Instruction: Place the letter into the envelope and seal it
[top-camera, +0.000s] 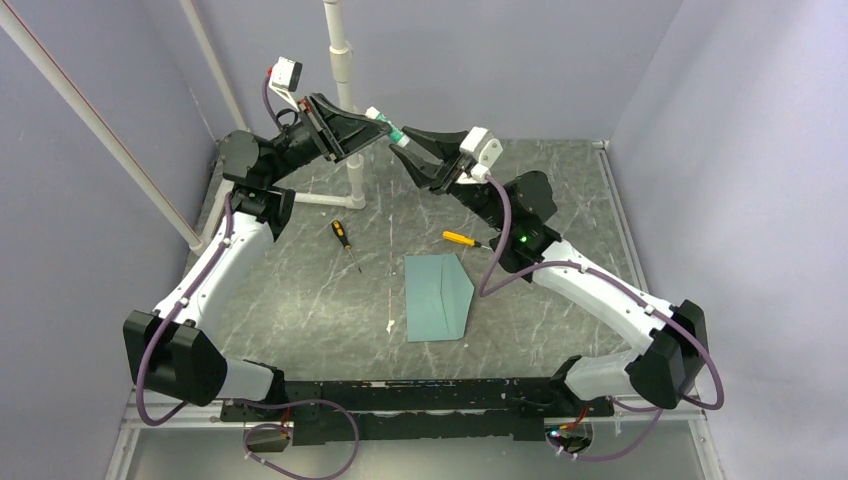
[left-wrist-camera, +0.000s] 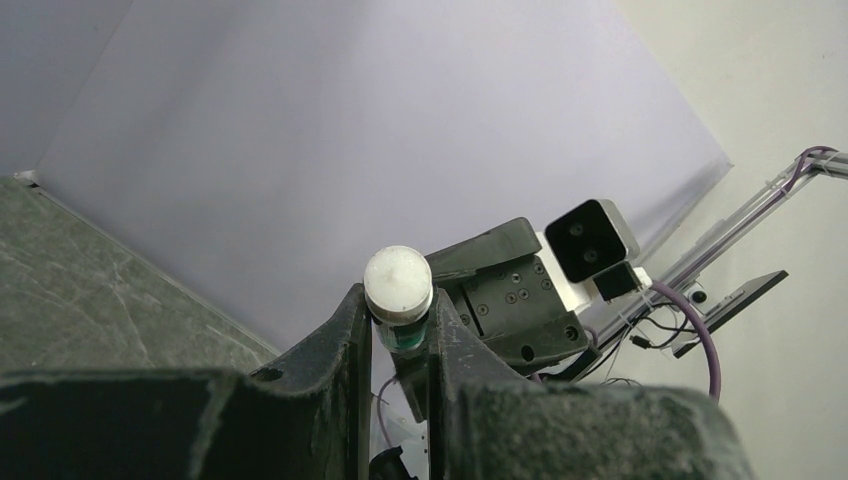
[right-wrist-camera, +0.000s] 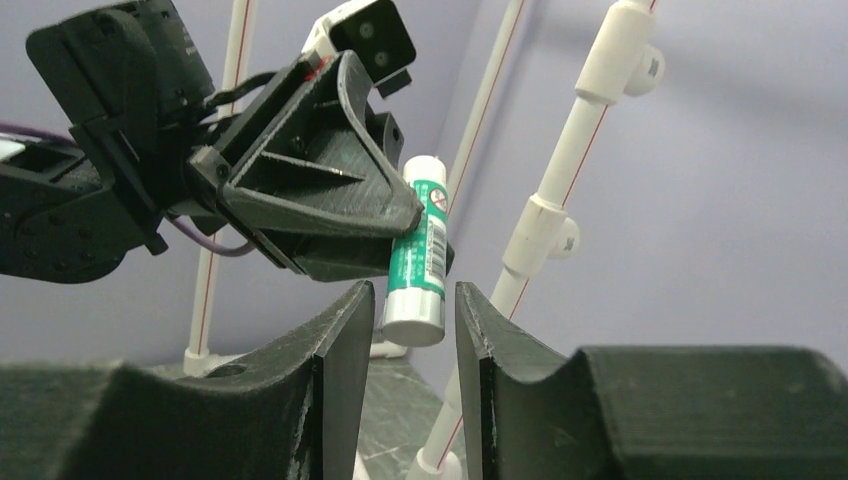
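The teal envelope (top-camera: 436, 297) lies flat on the dark table (top-camera: 300, 310), flap side to the right. The letter is out of view. High above the table's back, my left gripper (top-camera: 375, 122) (left-wrist-camera: 397, 320) is shut on a green-and-white glue stick (top-camera: 388, 127) (left-wrist-camera: 398, 285) (right-wrist-camera: 422, 250). My right gripper (top-camera: 402, 143) (right-wrist-camera: 410, 300) faces it. Its jaws stand on either side of the stick's white lower end, with a thin gap on each side, so it is open.
A white pipe stand (top-camera: 345, 100) rises just behind the two grippers. A black-handled screwdriver (top-camera: 345, 240) and an orange-handled one (top-camera: 460, 238) lie on the table behind the envelope. A small white mark is left of the envelope.
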